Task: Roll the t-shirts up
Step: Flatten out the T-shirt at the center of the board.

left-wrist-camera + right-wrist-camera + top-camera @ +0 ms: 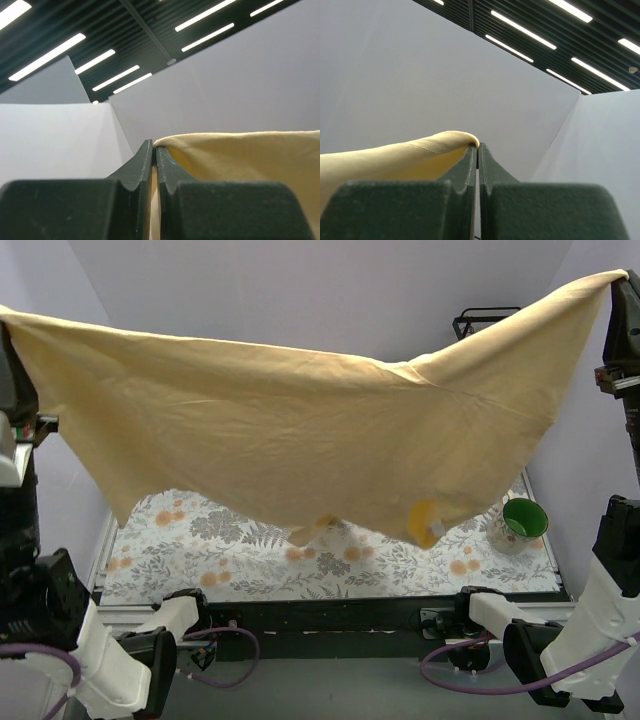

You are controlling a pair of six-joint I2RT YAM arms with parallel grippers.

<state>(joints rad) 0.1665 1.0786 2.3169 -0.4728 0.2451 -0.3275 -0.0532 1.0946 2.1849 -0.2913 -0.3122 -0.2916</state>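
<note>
No text, brand, number or sign readable in any of three views; t-shirt [300, 430] carries small pale patch [434, 527] at its low hanging part, possibly sewn label; too small to read.

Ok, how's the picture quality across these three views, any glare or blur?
Top external: soft, even light, the t-shirt sharp, no glare. Left wrist: the ceiling strip lights are blown out white, and the left gripper is soft so close to the lens. Right wrist: the same bright strips, and the right gripper is equally soft.
</note>
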